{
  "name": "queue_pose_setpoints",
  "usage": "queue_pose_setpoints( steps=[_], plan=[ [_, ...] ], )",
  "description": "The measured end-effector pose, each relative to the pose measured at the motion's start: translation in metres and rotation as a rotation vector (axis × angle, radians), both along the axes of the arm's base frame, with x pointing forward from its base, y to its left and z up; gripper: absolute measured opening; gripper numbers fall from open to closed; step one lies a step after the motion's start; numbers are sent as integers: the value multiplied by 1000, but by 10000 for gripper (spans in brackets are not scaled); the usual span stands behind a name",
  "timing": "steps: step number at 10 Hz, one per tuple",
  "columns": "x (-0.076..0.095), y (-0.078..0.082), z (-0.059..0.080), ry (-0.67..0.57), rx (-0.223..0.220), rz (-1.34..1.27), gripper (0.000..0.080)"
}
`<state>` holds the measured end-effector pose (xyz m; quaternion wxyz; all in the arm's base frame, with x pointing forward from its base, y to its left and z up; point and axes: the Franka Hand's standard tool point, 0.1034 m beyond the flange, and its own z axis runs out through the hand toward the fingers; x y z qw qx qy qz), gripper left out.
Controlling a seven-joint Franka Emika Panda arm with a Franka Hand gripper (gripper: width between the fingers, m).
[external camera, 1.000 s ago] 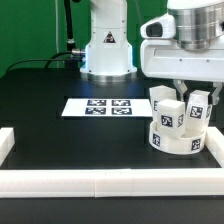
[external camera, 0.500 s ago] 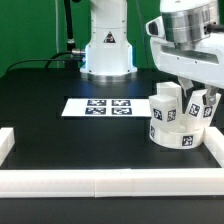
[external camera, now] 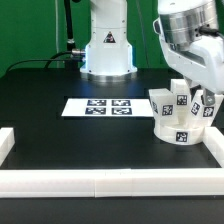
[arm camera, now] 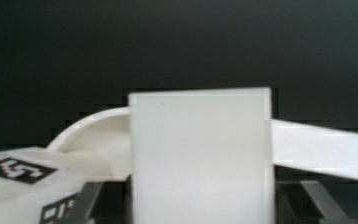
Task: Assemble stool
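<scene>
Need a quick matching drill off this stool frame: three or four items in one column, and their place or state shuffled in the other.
Items:
1. marker board
2. round seat
3. border bars
4. gripper

Place or state:
A. shut on a leg above the seat
B. lies flat mid-table, to the exterior view's left of the seat
C. runs along the table's near edge
D. sits at the exterior view's right, legs standing on it

Pairs: 1-B, 2-D, 3-C, 4-A
</scene>
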<state>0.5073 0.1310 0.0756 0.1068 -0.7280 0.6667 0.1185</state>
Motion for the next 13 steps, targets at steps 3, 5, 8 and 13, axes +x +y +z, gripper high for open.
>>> queue_pose_setpoints(
  steps=[3, 5, 8, 13],
  plan=[
    [0, -1, 0, 5, 20, -42, 340],
    [0, 0, 0, 1, 21, -30, 520],
    [4, 2, 19, -27, 26, 34, 640],
    [7, 3, 28, -150, 31, 350, 649]
  ],
)
